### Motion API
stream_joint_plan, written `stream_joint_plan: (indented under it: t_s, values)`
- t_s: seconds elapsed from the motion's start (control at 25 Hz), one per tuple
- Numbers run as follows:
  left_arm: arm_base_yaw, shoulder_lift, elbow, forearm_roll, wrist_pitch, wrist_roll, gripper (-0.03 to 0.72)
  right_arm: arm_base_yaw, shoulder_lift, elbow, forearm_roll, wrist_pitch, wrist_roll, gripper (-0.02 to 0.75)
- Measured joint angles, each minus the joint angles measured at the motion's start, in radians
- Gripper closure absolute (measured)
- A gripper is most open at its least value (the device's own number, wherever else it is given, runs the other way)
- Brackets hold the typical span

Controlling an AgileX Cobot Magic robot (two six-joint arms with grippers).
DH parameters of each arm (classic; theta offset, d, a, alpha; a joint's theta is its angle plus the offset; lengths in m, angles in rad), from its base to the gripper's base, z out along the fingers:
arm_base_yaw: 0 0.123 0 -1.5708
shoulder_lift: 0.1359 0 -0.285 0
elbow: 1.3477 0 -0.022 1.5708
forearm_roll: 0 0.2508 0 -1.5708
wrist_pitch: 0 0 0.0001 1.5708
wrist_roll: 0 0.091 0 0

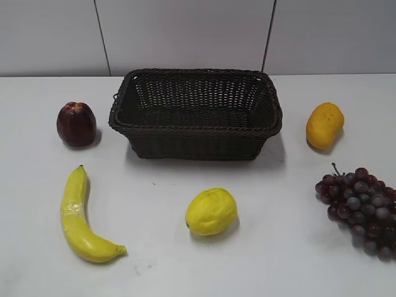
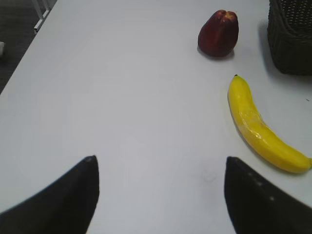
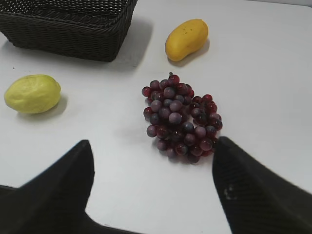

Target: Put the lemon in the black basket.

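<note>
White counter (image 1: pixel 260 260) carries the lemon (image 1: pixel 211 211) just before the black basket (image 1: pixel 195 129), long axis lying left-right. Left gripper (image 2: pixel 161 187) and right gripper (image 3: pixel 152 178) both spread, empty.

On the desk (image 1: pixel 260 260), the lemon (image 1: pixel 211 211) lies before the basket (image 1: pixel 195 127); apple (image 1: pixel 76 124) and banana (image 1: pixel 80 216) left, mango (image 1: pixel 324 125) and grapes (image 1: pixel 362 207) right.

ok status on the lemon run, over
Left gripper and right gripper open, holding nothing. Lemon on the table in front of the black basket. Nothing between them.
</note>
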Motion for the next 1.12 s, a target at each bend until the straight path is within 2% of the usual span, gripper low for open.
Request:
stream_joint_plan:
  t_s: [0.6, 1.12]
  values:
    - [0.0, 0.017, -0.015, -0.001, -0.043, 0.013, 0.095, 0.0, 0.0, 0.0, 0.0, 0.0, 0.0, 0.167]
    - [0.0, 0.377, -0.112, -0.037, -0.148, 0.02, 0.095, 0.0, 0.0, 0.0, 0.0, 0.0, 0.0, 0.167]
